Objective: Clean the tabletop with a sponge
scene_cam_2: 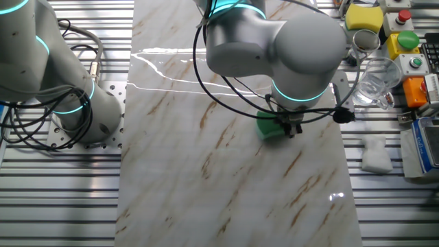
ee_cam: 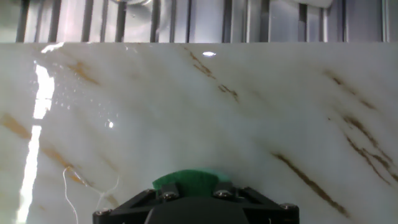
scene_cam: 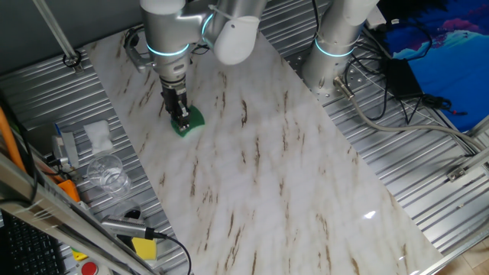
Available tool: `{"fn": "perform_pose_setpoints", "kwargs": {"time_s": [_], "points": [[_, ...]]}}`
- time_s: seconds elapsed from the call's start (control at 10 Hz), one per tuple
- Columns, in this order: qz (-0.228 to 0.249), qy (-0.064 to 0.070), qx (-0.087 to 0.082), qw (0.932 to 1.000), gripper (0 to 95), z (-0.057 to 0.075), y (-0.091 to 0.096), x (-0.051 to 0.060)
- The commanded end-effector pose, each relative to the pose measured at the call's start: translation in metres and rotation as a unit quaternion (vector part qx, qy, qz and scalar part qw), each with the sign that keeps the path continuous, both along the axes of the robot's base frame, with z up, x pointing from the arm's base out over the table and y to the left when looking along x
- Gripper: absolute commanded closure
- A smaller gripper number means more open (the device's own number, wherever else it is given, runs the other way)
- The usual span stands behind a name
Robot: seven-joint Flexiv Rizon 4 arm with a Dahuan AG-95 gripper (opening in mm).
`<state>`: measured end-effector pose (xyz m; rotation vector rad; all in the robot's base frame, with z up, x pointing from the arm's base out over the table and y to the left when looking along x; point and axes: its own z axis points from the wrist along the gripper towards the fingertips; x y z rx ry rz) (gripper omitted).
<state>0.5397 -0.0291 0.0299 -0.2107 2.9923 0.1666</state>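
The green sponge (scene_cam: 189,121) lies flat on the white marble-look tabletop (scene_cam: 275,168), near its left edge. My gripper (scene_cam: 182,116) stands upright over it, fingers shut on the sponge and pressing it against the slab. From the other side the sponge (scene_cam_2: 269,127) pokes out to the left of the gripper (scene_cam_2: 289,127), close to the slab's right edge. In the hand view only a green sliver of the sponge (ee_cam: 186,180) shows above the black gripper body. Small droplets and a thin thread lie on the tabletop (ee_cam: 205,106) at the left.
Ribbed metal surrounds the slab. Left of it sit a white crumpled tissue (scene_cam: 98,135), a clear glass cup (scene_cam: 107,173), a yellow block (scene_cam: 144,247) and a red button (scene_cam: 89,268). A second arm's base (scene_cam: 335,53) with cables stands at the back right.
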Motion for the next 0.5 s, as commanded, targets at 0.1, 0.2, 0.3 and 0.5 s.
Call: {"fn": "perform_pose_setpoints", "kwargs": {"time_s": [0.1, 0.2, 0.3, 0.5], "points": [[0.018, -0.003, 0.001, 0.9998, 19.0, 0.0001, 0.0005, 0.0002], [0.021, -0.004, 0.000, 0.9998, 19.0, 0.0002, 0.0002, 0.0001], [0.024, -0.004, 0.001, 0.9997, 19.0, 0.0004, -0.0003, 0.0000], [0.030, -0.006, 0.003, 0.9995, 19.0, 0.0022, -0.0056, -0.0010]]}}
